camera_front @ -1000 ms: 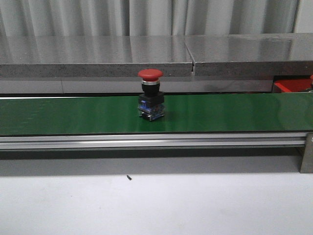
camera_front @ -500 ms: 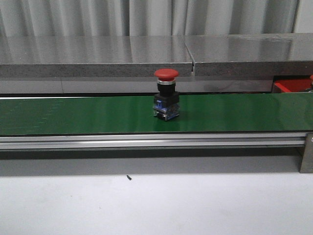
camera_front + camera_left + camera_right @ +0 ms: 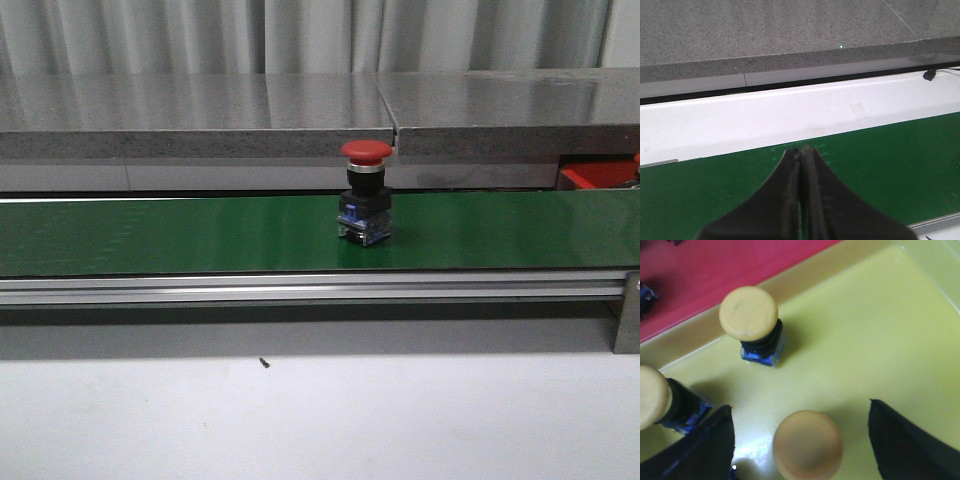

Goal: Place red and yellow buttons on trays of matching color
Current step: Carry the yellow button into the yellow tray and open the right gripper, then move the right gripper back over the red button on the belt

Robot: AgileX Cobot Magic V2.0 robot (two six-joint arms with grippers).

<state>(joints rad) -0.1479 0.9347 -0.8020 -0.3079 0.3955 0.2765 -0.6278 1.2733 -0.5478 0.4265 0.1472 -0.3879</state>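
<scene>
Left pincer (image 3: 801, 195) pressed closed over belt (image 3: 890, 165); right pincer (image 3: 802, 440) spread wide above yellow tray (image 3: 865, 340).

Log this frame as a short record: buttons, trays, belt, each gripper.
red button: upright on the green belt, right of centre
yellow buttons: three in the yellow tray, one between the right gripper's fingers
red tray: partly visible at far right
left gripper: shut, empty, over the belt
right gripper: open, above the yellow tray

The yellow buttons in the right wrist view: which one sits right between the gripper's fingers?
The yellow mushroom-capped button between the open right gripper; the other two stand farther off in the yellow plastic tray.
</scene>
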